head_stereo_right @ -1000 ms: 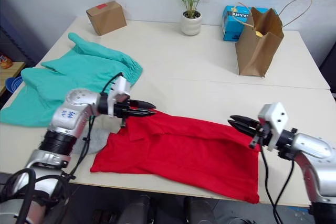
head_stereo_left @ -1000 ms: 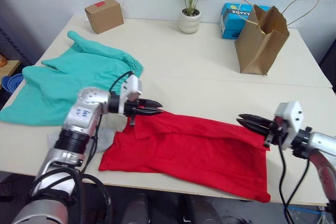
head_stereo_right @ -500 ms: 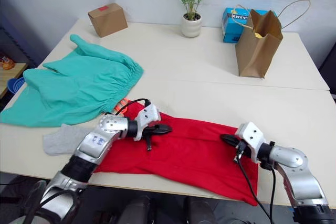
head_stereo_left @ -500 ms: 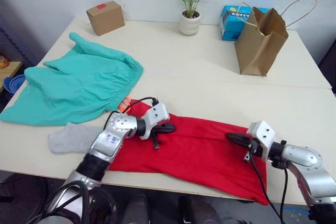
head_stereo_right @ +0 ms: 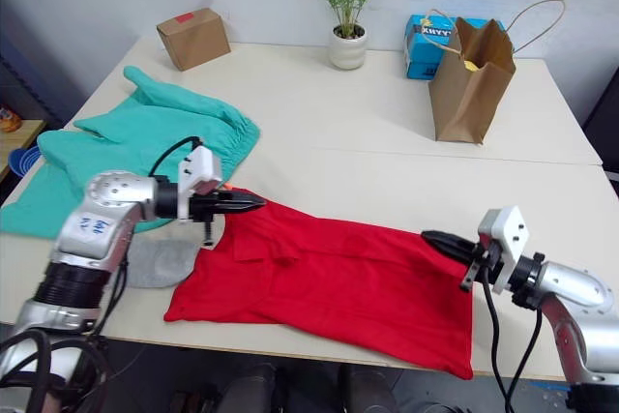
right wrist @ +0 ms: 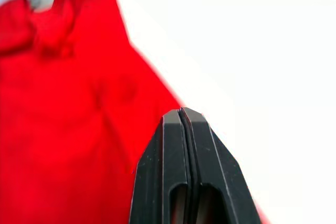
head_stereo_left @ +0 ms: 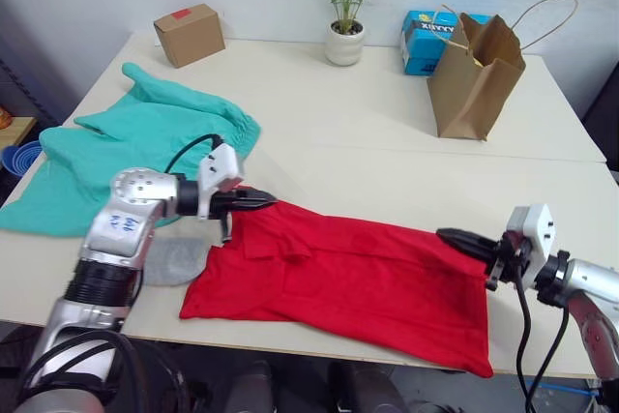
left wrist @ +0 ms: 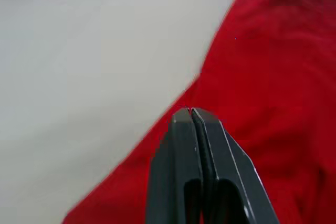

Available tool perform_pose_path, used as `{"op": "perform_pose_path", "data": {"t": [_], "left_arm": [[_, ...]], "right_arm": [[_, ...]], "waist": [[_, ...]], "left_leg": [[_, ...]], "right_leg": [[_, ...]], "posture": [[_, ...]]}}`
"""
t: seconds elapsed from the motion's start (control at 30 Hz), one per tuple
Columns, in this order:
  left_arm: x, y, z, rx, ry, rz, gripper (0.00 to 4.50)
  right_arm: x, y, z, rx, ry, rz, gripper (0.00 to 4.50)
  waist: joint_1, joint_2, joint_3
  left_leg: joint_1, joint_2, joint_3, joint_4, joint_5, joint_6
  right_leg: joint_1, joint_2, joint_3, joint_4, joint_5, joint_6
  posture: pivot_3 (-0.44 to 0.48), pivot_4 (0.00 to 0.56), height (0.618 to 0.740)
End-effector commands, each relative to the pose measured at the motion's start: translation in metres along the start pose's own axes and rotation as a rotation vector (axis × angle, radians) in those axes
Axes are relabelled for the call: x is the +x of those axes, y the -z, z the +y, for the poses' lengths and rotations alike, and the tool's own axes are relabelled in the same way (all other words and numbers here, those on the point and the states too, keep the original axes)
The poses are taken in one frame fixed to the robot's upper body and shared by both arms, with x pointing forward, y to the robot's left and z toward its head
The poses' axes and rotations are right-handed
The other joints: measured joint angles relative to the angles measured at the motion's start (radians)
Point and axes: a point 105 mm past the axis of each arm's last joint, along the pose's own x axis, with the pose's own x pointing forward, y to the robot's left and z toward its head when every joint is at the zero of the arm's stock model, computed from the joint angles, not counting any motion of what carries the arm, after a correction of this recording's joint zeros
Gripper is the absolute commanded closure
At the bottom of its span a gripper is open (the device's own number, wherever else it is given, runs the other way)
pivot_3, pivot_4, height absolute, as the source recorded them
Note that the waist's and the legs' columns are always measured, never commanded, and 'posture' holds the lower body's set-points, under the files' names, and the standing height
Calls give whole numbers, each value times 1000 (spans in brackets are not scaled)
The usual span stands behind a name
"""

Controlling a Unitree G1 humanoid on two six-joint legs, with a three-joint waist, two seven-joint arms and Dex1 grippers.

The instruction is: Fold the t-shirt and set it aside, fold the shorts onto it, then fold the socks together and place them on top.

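The red t-shirt point(head_stereo_left: 348, 278) lies spread across the near edge of the table point(head_stereo_left: 368, 123), folded roughly in half lengthwise. The right hand point(head_stereo_left: 455, 237) sits at the shirt's right end, its fingers pressed together with nothing between them, tips at the cloth's far edge. The left hand point(head_stereo_left: 261, 199) is at the shirt's far left corner, likewise clenched and empty, tips above the red edge. A grey sock point(head_stereo_left: 174, 260) lies just left of the shirt, under the left forearm. Beyond it the green shorts point(head_stereo_left: 126, 147) are spread at the table's left side. Farther back stand a brown paper bag point(head_stereo_left: 476, 79), a blue box point(head_stereo_left: 430, 38), a potted plant point(head_stereo_left: 345, 16) and a cardboard box point(head_stereo_left: 189, 34).
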Motion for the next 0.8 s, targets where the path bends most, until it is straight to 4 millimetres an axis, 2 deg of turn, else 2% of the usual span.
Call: {"op": "perform_pose_path", "data": {"t": [0.03, 0.13, 0.23, 0.37, 0.53, 0.67, 0.73, 0.8], "left_arm": [[9, 9, -2, -26, -22, -4, 4458], [33, 16, -12, -91, -35, -21, 4458], [36, 24, -22, -95, -29, 28, 4458], [24, 54, -31, -105, -65, 144, 4458], [-5, 69, -32, -170, -118, 170, 4458], [-20, 55, -19, -160, -161, 78, 4458], [-25, 39, -16, -92, -127, 12, 4458], [-29, 34, -13, -11, -104, 23, 4458]], "right_arm": [[14, 5, 2, -27, 0, 30, 4500], [27, 22, 1, -59, 8, 98, 4500], [29, 31, 4, -45, -2, 122, 4500], [20, 48, 6, -36, -23, 179, 4500], [1, 51, 7, -19, -39, 192, 4500], [-11, 50, 0, -14, -6, 190, 4500], [-13, 49, -2, -14, -4, 183, 4500], [-12, 47, -2, -11, -12, 166, 4500]], "waist": [[6, 0, 0], [18, 0, 0], [21, 0, 0], [13, 0, 0], [-6, 1, -1], [-7, 1, -1], [-4, 1, -1], [1, 1, -1]], "left_leg": [[0, 0, 0, 0, -2, 3], [-2, -2, 0, 1, -4, 7], [-7, -2, 0, 3, -4, 8], [-7, -1, 0, 2, -3, 5], [1, 0, 0, 0, -4, 7], [2, 0, 0, -1, -4, 7], [1, 0, 0, 0, -4, 7], [-1, 0, 0, 0, -4, 7]], "right_leg": [[0, 0, 0, -1, 0, 0], [1, -3, -1, -3, 0, 0], [-3, -2, 0, -3, 0, 0], [-4, -2, 0, -3, 0, 0], [2, -2, 0, -3, 0, 0], [2, -2, 0, -1, 0, 0], [2, -2, 0, -1, 0, 0], [0, -2, 0, -2, 0, 0]], "posture": [[0, 150, 740], [0, 150, 740], [0, 150, 740], [0, 150, 740], [0, 150, 740], [0, 150, 740], [0, 150, 740], [0, 150, 740]]}}
